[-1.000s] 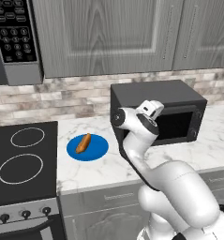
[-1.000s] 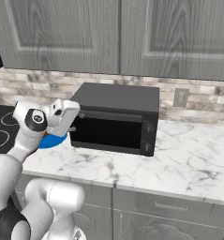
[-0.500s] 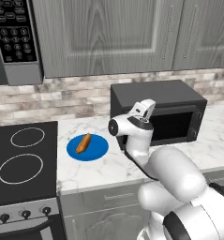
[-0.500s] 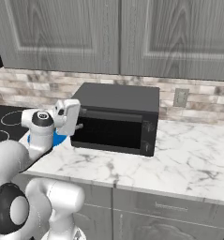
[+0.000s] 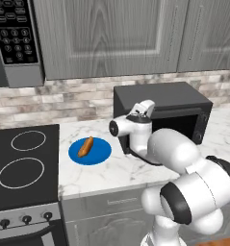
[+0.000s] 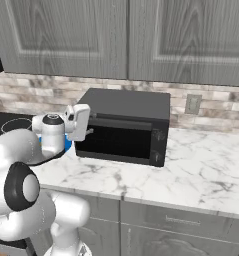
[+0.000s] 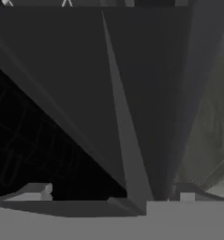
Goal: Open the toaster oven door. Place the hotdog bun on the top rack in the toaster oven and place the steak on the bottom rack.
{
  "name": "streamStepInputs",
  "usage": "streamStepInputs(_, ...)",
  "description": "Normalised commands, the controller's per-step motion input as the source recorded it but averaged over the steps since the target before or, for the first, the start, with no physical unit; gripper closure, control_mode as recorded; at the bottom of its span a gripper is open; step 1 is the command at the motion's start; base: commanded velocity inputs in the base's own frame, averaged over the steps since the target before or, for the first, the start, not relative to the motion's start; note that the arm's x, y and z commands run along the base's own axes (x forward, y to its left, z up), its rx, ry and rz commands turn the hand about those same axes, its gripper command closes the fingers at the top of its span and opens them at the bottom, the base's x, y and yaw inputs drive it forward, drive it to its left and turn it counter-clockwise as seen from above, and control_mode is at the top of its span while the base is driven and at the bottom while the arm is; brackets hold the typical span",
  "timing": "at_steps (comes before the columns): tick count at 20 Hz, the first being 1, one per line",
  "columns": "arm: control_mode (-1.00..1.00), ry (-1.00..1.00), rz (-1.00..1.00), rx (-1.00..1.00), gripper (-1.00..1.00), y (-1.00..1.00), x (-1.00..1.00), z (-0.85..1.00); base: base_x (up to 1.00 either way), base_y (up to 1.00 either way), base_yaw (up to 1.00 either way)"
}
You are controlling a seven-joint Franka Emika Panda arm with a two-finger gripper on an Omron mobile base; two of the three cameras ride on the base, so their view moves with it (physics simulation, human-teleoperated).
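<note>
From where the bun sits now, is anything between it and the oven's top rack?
Yes. The oven door looks shut or nearly so across the front of the oven, covering the racks. The bun lies on the blue plate to the oven's left. The pincer is at the door's upper left corner.

base views flank toaster oven (image 6: 122,127), hand view close
</note>
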Motion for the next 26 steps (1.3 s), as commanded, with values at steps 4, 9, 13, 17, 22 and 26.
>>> streamStepInputs(4,-1.0,0.0,0.0,0.0,-1.0,0.0,0.53,-0.3,0.0,0.0,0.0)
streamStepInputs(9,-1.0,0.11,0.0,0.0,1.0,-0.03,0.2,-0.43,0.0,0.0,0.0)
streamStepInputs(13,-1.0,0.32,-0.03,-0.18,1.0,-0.01,-0.02,-0.63,0.0,0.0,0.0)
streamStepInputs(17,-1.0,0.68,-0.03,-0.37,1.0,0.0,-0.29,-0.81,0.0,0.0,0.0)
streamStepInputs(22,-1.0,0.81,0.0,-0.22,1.0,-0.07,-0.93,-0.81,0.0,0.0,0.0)
streamStepInputs(26,-1.0,0.75,0.0,-0.12,1.0,-0.35,-1.0,-0.94,0.0,0.0,0.0)
